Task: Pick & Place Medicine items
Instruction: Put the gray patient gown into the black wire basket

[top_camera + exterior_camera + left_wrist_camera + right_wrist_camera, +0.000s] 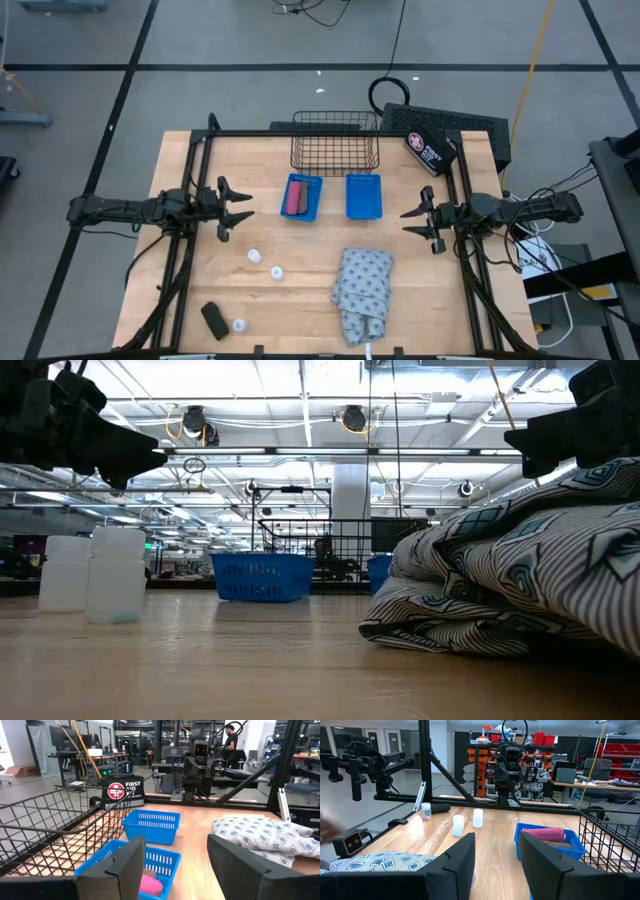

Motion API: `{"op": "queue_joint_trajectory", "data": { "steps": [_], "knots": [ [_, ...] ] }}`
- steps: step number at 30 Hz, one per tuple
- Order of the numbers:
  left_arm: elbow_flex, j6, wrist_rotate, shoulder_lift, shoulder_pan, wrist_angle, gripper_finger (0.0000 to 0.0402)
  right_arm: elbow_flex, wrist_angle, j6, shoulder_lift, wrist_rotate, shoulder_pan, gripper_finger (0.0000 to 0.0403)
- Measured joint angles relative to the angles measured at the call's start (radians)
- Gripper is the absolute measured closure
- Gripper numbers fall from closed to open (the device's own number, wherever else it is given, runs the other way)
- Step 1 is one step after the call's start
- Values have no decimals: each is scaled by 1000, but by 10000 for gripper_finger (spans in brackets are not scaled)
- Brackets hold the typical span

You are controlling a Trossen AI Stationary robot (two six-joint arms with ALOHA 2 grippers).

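From above, the left gripper [243,213] hovers over the left side of the table [180,180], fingers spread apart with nothing between them. The right gripper [412,222] mirrors it on the right side, jaws parted and empty too. Between them sit two blue baskets: the left blue basket [301,196] holds a pink piece [297,200] with a brown piece [289,199] pressed alongside, hard to separate at this height; the right blue basket [363,195] looks bare. Behind them stands a wire basket [335,141], and a black pouch [430,151] lies at the back right corner. Two white bottles [255,256] sit near the middle, a third [239,325] is just beside the black piece [214,319] at the front left. The patterned cloth [360,293] is crumpled at the front, its lower end just short of the table's front edge.

Down at table level, the cloth [520,580] fills the right half and hides everything behind it. Two bottles [95,575] stand at the left, overlapping each other. Both grippers are only dark shapes in the upper corners, cut off.

Left wrist view: the pink piece [149,883] peeks out of the near basket [165,861], partly covered by a finger [120,870]. The brown piece can partly be made out here.

Right wrist view: the pink piece [546,834] lies across its basket [555,847]; three bottles [458,825] stand farther off, the black piece [440,808] beyond them.
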Motion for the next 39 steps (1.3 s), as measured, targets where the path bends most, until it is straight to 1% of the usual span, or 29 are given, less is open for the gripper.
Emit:
{"op": "queue_joint_trajectory", "data": {
  "steps": [7,12,29,32,34,39],
  "knots": [
    [0,-4,0,0,0,0,179,0,0,-2,0,0,0,264],
    [0,-5,0,0,0,0,179,0,-6,79,0,0,0,264],
    [0,-7,-1,0,0,1,179,0,2,79,0,0,0,264],
    [0,-7,-1,0,0,1,179,0,31,85,0,0,0,264],
    [0,-7,-1,0,0,1,179,0,53,139,0,0,0,264],
    [0,-7,-1,0,0,1,179,0,150,441,0,0,0,264]
  ]
}}
